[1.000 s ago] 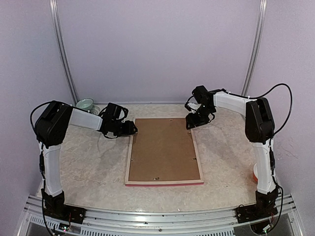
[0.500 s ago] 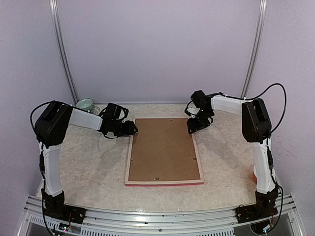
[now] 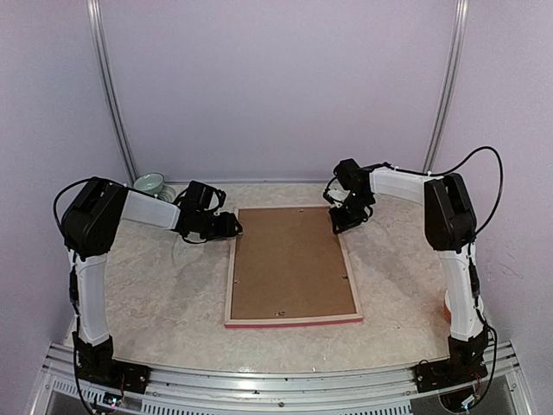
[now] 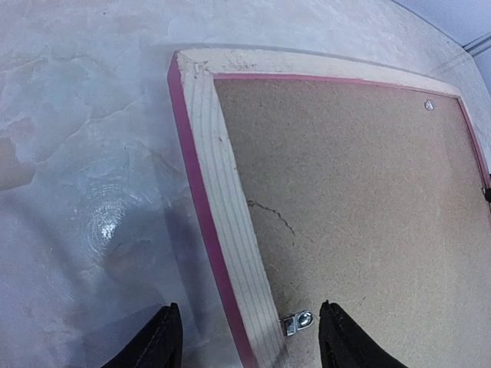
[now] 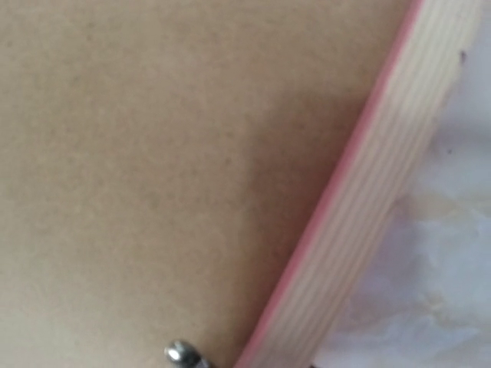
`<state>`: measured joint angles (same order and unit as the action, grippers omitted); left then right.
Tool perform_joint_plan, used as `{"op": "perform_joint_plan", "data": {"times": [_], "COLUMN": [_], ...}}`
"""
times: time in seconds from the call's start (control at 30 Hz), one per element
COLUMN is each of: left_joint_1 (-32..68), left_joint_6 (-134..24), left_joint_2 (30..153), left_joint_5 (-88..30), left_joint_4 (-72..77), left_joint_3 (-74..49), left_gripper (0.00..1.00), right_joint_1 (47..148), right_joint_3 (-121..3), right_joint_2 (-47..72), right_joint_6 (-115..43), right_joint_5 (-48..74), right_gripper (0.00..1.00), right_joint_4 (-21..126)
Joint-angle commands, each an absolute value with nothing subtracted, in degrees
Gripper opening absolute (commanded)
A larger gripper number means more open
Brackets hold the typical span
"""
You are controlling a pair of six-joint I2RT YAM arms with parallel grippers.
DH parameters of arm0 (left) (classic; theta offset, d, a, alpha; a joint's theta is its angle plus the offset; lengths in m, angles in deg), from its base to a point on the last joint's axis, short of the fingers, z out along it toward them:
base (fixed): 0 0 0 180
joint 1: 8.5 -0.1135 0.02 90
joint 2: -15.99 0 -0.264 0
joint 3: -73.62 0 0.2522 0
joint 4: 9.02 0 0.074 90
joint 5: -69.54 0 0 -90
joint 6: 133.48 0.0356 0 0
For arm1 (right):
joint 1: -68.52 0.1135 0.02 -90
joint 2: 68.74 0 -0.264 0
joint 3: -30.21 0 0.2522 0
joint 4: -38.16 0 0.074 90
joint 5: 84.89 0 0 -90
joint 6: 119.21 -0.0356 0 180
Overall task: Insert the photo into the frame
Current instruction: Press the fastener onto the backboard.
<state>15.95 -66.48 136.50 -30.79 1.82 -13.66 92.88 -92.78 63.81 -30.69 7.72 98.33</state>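
The frame [image 3: 230, 277] lies face down in the middle of the table, pale wood back up and its pink edge showing. The plain brown backing board [image 3: 289, 264] fills it. The photo is hidden. My left gripper [image 3: 232, 226] is open and straddles the frame's left rail [image 4: 230, 215] near the far left corner, with a metal clip [image 4: 298, 322] between its fingertips. My right gripper [image 3: 340, 222] is low over the far right corner. Its wrist view shows only the rail [image 5: 383, 199], the board [image 5: 153, 153] and a clip [image 5: 182, 354], not its fingers.
A pale green bowl [image 3: 149, 182] stands at the back left by the wall. An orange object [image 3: 448, 303] shows partly behind the right arm's lower link. Walls close in the table on three sides.
The right gripper has moved left and down onto the frame's far right corner. The frame has shifted slightly to the right. The left gripper has barely moved.
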Motion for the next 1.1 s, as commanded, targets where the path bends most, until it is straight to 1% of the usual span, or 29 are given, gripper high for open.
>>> {"op": "perform_joint_plan", "data": {"times": [0.0, 0.23, 0.33, 0.4, 0.43, 0.53, 0.63, 0.7, 0.83, 0.93, 1.0, 1.07], "left_joint_1": [15.5, 15.5, 15.5, 15.5, 15.5, 15.5, 15.5, 15.5, 15.5, 15.5, 15.6, 15.8], "left_joint_6": [-66.5, -66.5, -66.5, -66.5, -66.5, -66.5, -66.6, -66.6, -66.7, -66.8, -67.3, -67.5], "left_joint_2": [137.8, 137.8, 137.7, 137.7, 137.7, 137.5, 137.3, 137.3, 137.2, 136.7, 136.4, 135.7], "left_joint_5": [-31.6, -31.5, -31.5, -31.4, -31.4, -31.4, -31.3, -31.4, -31.3, -31.3, -31.5, -31.5], "left_joint_4": [0.7, 0.7, 0.7, 0.7, 0.7, 0.7, 0.7, 0.7, 0.6, 0.2, -0.3, -0.7], "left_joint_3": [-13.4, -13.4, -13.4, -13.4, -13.4, -13.3, -13.1, -13.2, -13.0, -12.7, -12.4, -11.7], "left_gripper": [0.61, 0.58, 0.58, 0.58, 0.58, 0.58, 0.58, 0.58, 0.58, 0.58, 0.60, 0.62], "right_joint_1": [92.5, 92.6, 92.6, 92.6, 92.6, 92.6, 92.5, 92.5, 92.1, 92.0, 92.0, 91.8], "right_joint_3": [-90.7, -88.8, -88.4, -88.4, -88.6, -89.3, -89.8, -90.2, -90.0, -89.8, -89.6, -89.2], "right_joint_2": [65.1, 64.5, 64.3, 64.2, 64.2, 63.5, 62.0, 60.6, 57.9, 56.8, 56.7, 56.6], "right_joint_6": [-31.8, -33.4, -34.1, -34.7, -35.1, -36.1, -36.8, -37.2, -38.0, -38.5, -38.9, -39.7], "right_joint_5": [5.8, 7.9, 8.4, 9.2, 9.5, 9.4, 9.7, 9.5, 9.7, 9.6, 9.3, 9.6], "right_gripper": [0.22, 0.18, 0.14, 0.14, 0.16, 0.33, 0.45, 0.50, 0.57, 0.65, 0.72, 0.77], "right_joint_4": [97.8, 96.7, 96.4, 96.2, 96.4, 96.2, 96.0, 95.7, 94.8, 94.2, 93.8, 93.3]}}
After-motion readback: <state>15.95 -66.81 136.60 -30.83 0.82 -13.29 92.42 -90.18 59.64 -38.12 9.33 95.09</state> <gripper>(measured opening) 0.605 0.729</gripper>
